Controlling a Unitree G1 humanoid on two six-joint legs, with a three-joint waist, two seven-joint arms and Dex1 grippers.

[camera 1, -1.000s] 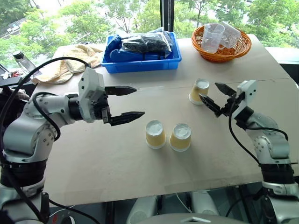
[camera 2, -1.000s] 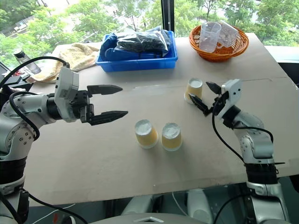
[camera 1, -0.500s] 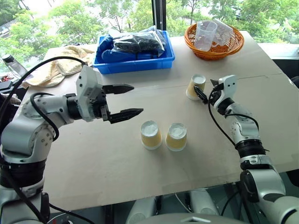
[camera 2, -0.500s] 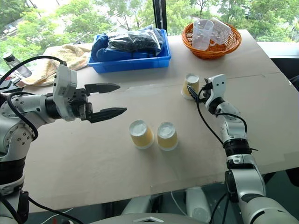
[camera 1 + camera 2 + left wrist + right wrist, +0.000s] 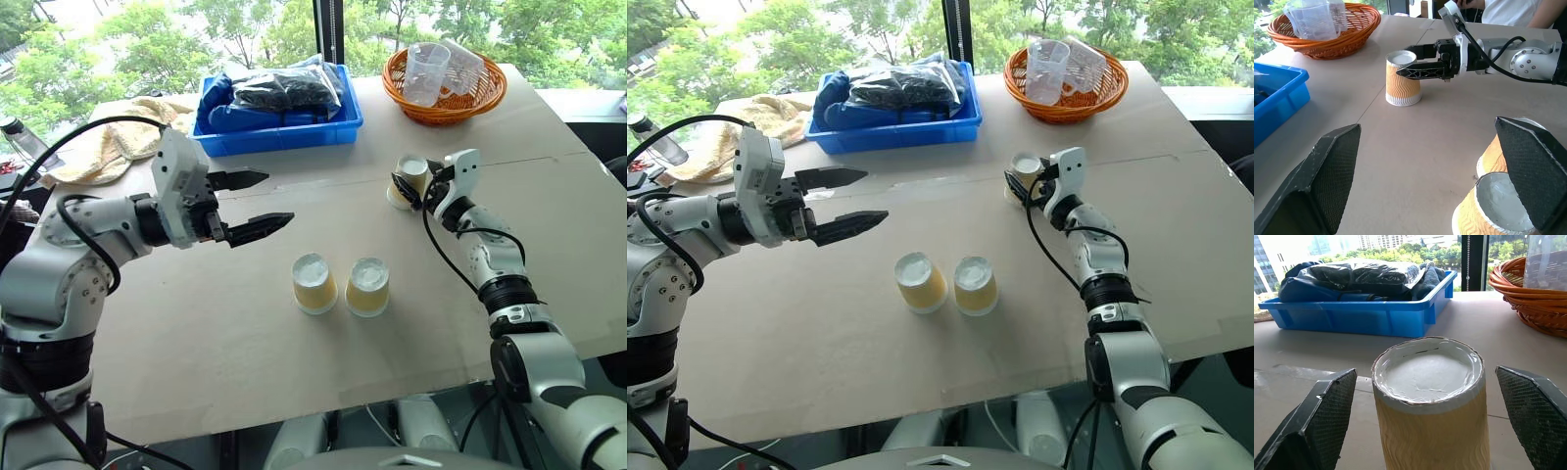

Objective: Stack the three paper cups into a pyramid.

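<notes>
My right tool (image 5: 411,188) is open around the far cup (image 5: 410,179) on the table (image 5: 196,323); 2 cups (image 5: 341,284) wait nearer. Closing off-centre would probably tip it. Left tool (image 5: 257,202) open, idle.

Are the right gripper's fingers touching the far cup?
Apart. In the right wrist view the open fingers flank the far cup with table visible on both sides.

A test room: board table (image 5: 245,343) against big windows (image 5: 196,29) facing trees.
</notes>
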